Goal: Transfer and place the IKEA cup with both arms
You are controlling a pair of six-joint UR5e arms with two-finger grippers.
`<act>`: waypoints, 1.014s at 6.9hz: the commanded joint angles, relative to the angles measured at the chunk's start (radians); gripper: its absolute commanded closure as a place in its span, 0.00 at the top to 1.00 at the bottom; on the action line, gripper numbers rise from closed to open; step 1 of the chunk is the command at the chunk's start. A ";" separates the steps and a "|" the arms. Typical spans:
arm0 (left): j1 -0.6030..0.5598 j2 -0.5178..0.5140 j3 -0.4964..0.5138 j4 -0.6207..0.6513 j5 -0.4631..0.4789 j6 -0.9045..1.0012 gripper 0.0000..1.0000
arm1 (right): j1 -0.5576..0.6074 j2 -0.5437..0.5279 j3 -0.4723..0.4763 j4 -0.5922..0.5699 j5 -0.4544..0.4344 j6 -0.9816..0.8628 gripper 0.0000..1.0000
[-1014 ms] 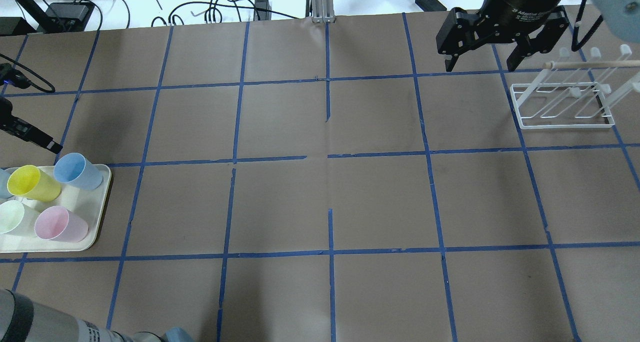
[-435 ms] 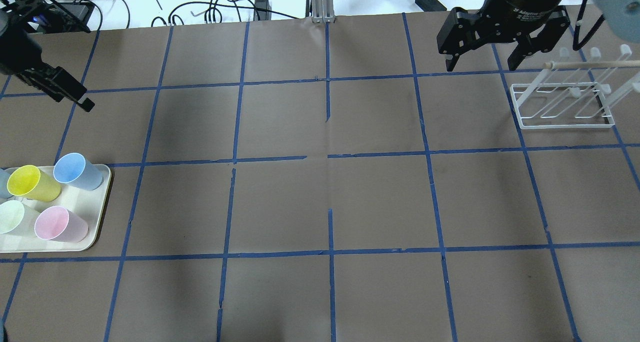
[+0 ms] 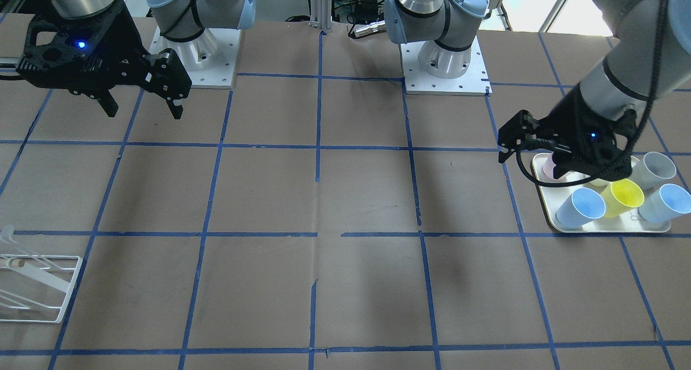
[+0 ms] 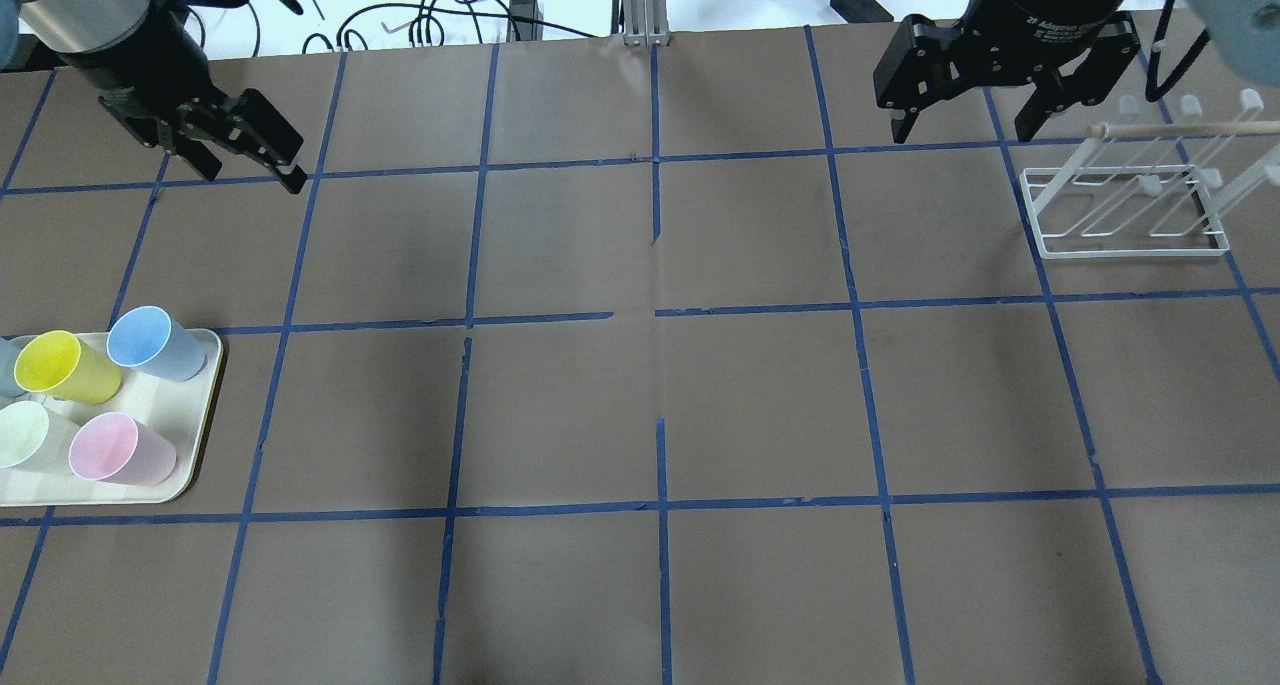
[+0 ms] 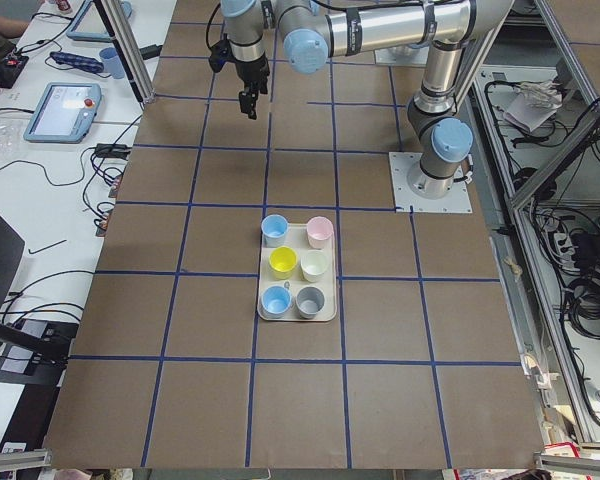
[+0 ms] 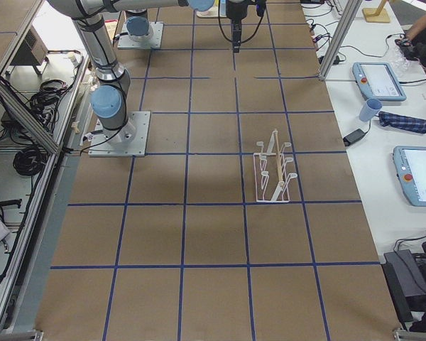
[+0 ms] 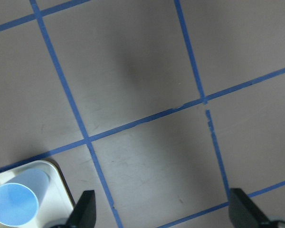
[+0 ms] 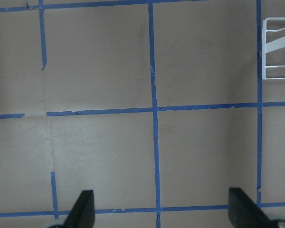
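Cups on tray point(image 4: 195, 435), left end of table, 6 tot.: sky-blue cups point(image 5: 273, 229) point(image 5: 276, 299) x2, yellow cup point(image 5: 283, 260) x1, pink cup point(image 5: 320, 232) x1, pale-green cup point(image 5: 314, 264) x1, grey-blue cup point(image 5: 309, 300) x1. Tray x1. Wire rack point(image 4: 1130, 253) x1, far right. Grippers x2: left gripper point(image 4: 253, 177), right gripper point(image 4: 960, 135).

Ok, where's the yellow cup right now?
In the overhead view the yellow cup sits on the tray at the table's left edge, in the row farther from the robot, between a blue cup and a second blue cup.
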 commanded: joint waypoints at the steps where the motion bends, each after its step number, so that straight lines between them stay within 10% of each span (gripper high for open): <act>1: -0.096 0.087 -0.025 -0.002 0.021 -0.210 1.00 | 0.000 -0.001 0.002 0.000 -0.005 0.000 1.00; 7: -0.140 0.132 -0.028 0.003 0.069 -0.337 1.00 | 0.000 -0.001 0.000 0.000 -0.007 -0.002 1.00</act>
